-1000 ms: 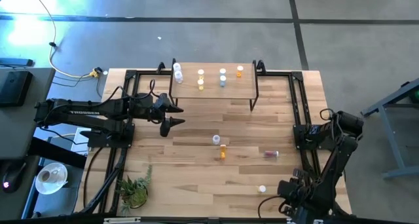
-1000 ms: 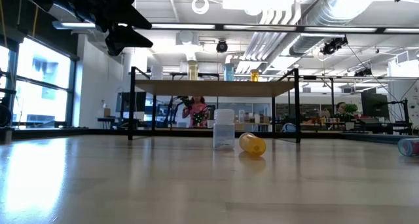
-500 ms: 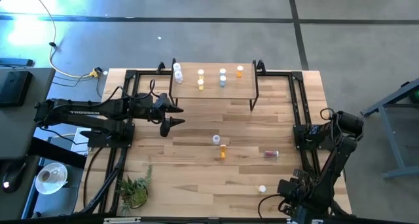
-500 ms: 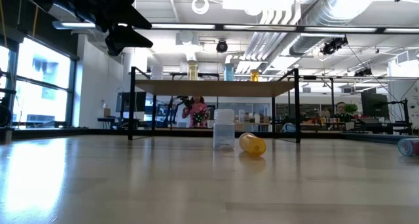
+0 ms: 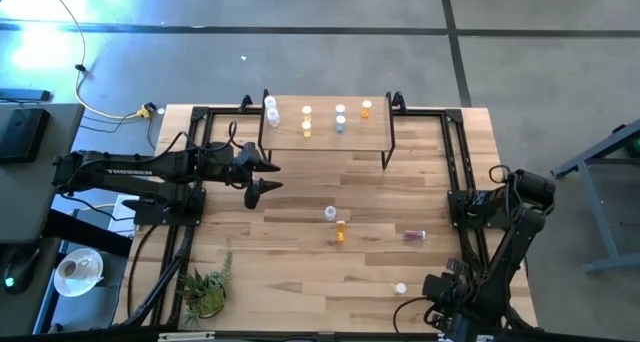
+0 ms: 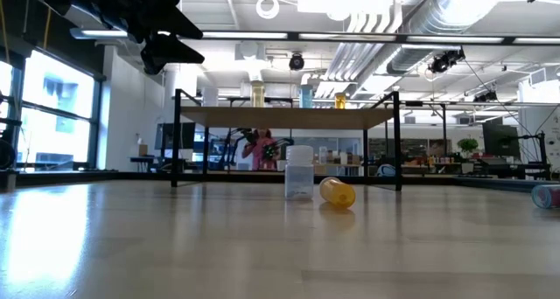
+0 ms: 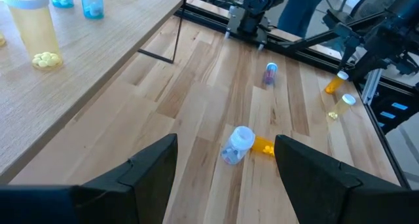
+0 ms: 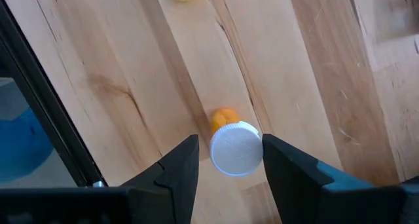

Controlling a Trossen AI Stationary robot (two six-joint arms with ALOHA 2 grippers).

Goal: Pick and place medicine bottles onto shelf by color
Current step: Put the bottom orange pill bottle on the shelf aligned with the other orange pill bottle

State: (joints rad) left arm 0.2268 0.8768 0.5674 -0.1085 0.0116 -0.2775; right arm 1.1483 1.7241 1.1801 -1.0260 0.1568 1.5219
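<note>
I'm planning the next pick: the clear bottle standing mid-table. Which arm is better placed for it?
Left, I'd say. Its open hand hangs in front of the shelf, with the clear bottle ahead between its fingers in its wrist view. The right hand is down at the near corner, over a white-capped orange bottle.

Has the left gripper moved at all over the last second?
No. In the high view the left gripper sits at the same spot, open, beside the shelf's left front leg, as one second ago.

Left gripper (image 5: pixel 262 175) raised, jaws apart; right gripper (image 8: pixel 228 160) low, jaws parted.
</note>
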